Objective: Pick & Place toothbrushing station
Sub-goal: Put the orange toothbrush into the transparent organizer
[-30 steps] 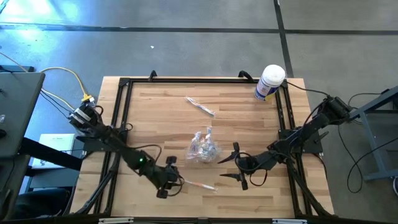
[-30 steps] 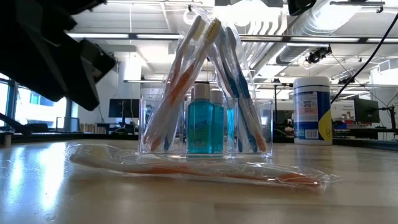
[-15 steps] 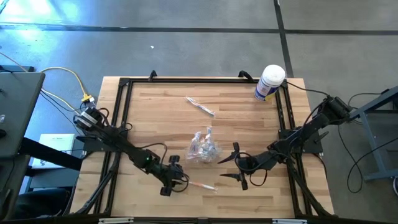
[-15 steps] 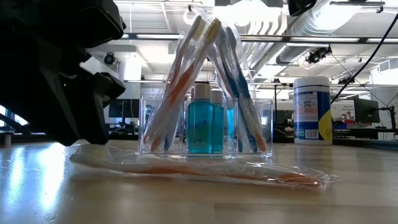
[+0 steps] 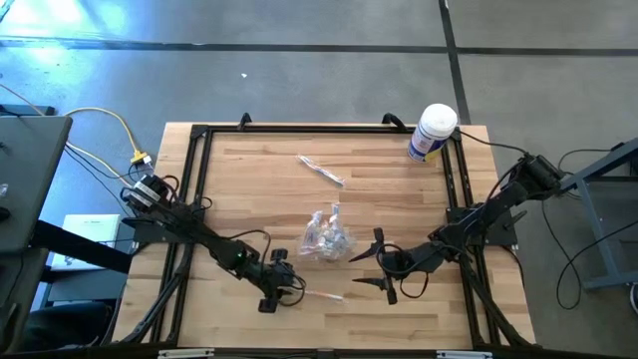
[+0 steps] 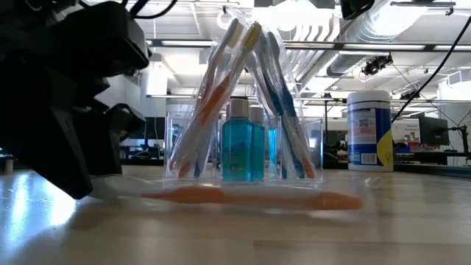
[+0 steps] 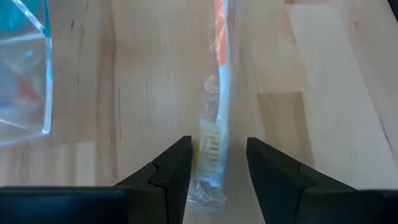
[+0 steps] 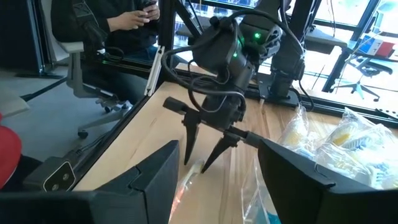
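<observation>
The toothbrushing station (image 5: 326, 236), a clear holder with upright wrapped toothbrushes and blue bottles, stands on its base mid-table (image 6: 243, 147). A wrapped orange-and-white toothbrush (image 5: 324, 296) lies flat on the table in front of the station (image 6: 250, 197). My left gripper (image 5: 287, 289) is open and low over the table, with its fingers on either side of that toothbrush's bristle end (image 7: 210, 146). My right gripper (image 5: 371, 269) hangs open to the right of the station and holds nothing. My left gripper slants down from the table's left, one finger (image 7: 177, 168) on each side of the wrapped bristle end (image 7: 208, 180), and lies along the toothbrush. I cannot tell whether the fingers touch the wrapper. The toothbrush lies on the table.
A second wrapped toothbrush (image 5: 321, 171) lies farther back. A white canister with a blue label (image 5: 434, 132) stands at the far right corner. A black frame (image 5: 199, 135) borders the tabletop. Beyond the table's left side a person (image 8: 118, 25) sits on a chair.
My left gripper has come down toward the table and moved right, toward the lying toothbrush, until its fingers stand around the bristle end. In the low view the toothbrush was sharp and is now smeared.
</observation>
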Controlling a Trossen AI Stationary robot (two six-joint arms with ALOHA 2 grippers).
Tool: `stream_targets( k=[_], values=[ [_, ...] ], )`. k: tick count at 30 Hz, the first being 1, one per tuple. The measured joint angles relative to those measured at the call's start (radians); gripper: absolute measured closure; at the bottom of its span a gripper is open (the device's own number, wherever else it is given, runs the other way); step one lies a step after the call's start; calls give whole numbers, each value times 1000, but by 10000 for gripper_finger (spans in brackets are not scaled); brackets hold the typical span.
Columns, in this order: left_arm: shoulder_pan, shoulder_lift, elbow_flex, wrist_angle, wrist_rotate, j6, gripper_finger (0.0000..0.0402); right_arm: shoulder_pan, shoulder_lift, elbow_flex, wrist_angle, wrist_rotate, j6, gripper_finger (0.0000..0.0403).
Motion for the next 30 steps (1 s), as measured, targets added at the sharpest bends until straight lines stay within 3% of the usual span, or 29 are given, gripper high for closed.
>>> stream_targets(
  k=[9, 17, 24, 30],
  values=[
    [35, 24, 2, 35, 91, -2, 265, -3, 0, 0, -1, 3, 0, 192],
    [36, 26, 2, 32, 91, -2, 385, -3, 0, 0, -2, 3, 0, 192],
    [29, 9, 3, 23, 133, -8, 394, -3, 0, 0, -2, 2, 0, 192],
    [-34, -96, 65, -47, 130, -18, 395, -3, 0, 0, -1, 3, 0, 192]
  ],
)
